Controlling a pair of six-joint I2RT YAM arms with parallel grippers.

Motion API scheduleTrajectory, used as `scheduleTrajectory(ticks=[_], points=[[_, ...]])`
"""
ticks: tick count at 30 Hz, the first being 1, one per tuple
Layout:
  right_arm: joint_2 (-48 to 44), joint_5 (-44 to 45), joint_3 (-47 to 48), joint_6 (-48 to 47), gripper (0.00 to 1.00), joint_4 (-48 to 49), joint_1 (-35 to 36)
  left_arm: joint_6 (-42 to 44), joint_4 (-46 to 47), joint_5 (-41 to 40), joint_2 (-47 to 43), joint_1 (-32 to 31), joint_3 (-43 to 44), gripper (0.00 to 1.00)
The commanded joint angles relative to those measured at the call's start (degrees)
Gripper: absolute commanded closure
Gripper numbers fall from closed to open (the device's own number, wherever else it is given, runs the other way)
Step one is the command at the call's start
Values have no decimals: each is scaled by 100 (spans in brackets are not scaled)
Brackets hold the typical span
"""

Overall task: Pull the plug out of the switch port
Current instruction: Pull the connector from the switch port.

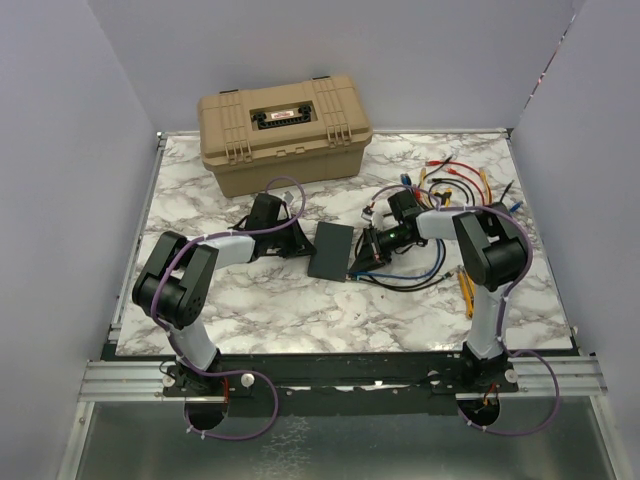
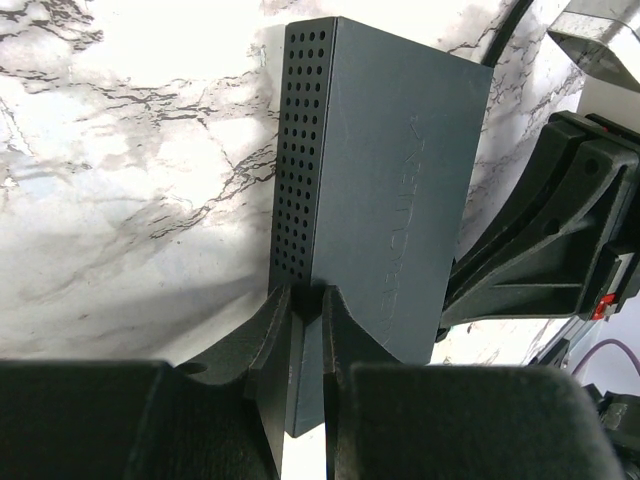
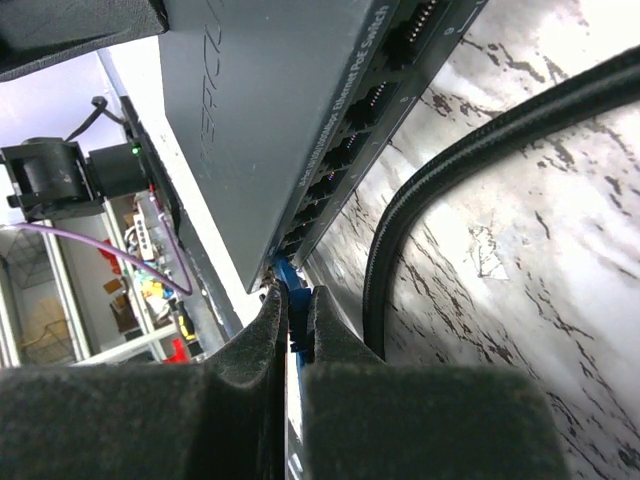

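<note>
Extraction was not done: the plug (image 3: 290, 275), pinched by the right gripper (image 3: 293, 300), was judged seated in the switch (image 3: 260, 120), braced by the left gripper (image 2: 305, 305).

You have the switch (image 1: 332, 251) on the tabletop (image 1: 260, 300) between the left end effector (image 1: 305, 243) and the right end effector (image 1: 353, 261), the plug (image 3: 291, 283) at its right edge, the toolbox (image 1: 283, 130) behind it, and the cables (image 1: 455, 185) to its right.

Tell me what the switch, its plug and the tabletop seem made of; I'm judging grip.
Switch: matte dark-grey casing, painted metal or hard plastic, with punched vent holes.
Plug: blue, likely plastic; mostly hidden in the right tool.
Tabletop: marble-patterned, glossy from glare; probably laminate.
</note>
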Motion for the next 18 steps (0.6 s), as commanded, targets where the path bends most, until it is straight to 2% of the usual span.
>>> scheduleTrajectory(ticks=[1, 13, 14, 18], points=[[-242, 708, -370, -271, 100, -526, -125, 495, -1614, -1538, 772, 79, -650, 100], [-793, 690, -276, -276, 100, -683, -336, 651, -1773, -1543, 855, 79, -427, 100], [-875, 670, -216, -221, 97, -674, -336, 667, -1784, -1525, 872, 84, -423, 100], [-1167, 789, 65, -142, 59, -796, -336, 697, -1785, -1441, 951, 78, -414, 100]])
